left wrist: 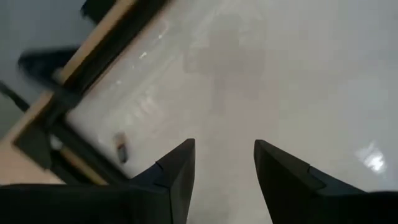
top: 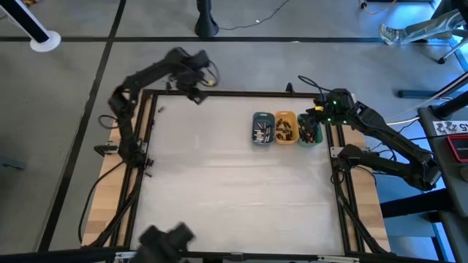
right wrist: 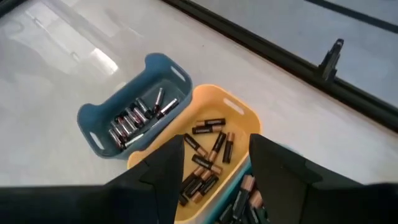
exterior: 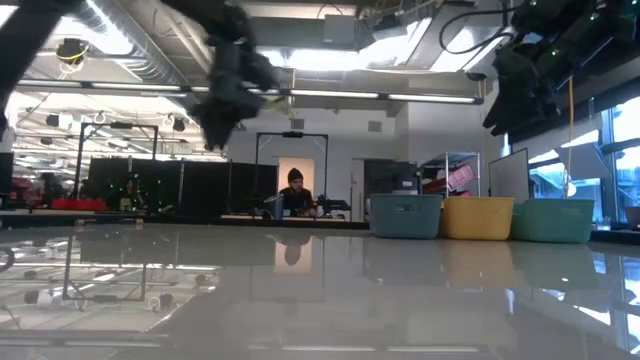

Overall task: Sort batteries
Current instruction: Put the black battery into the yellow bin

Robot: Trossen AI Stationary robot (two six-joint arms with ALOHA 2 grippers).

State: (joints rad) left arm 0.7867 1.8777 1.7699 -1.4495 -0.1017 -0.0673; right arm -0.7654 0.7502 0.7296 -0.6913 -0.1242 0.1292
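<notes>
Seen from above: 3 small trays in a row near the table's far right edge, slate-blue tray [top: 262, 128], orange tray [top: 285, 127] and green tray [top: 309, 130], each holding batteries [right wrist: 202, 163]. Poised directly over the green tray, right gripper [top: 316, 117], fingers parted, nothing between them. Well to the left of the trays, above the table's far left corner, left gripper [left wrist: 224, 167], fingers likewise apart and empty. Just beside that corner's frame, 1 stray battery [left wrist: 122, 149] lying alone on the table [top: 234, 197]. Risks from here, as a judgement: a descent off-centre could clip the tray wall and tip or shove the row; a tight pile could yield 2 cells at once.
</notes>
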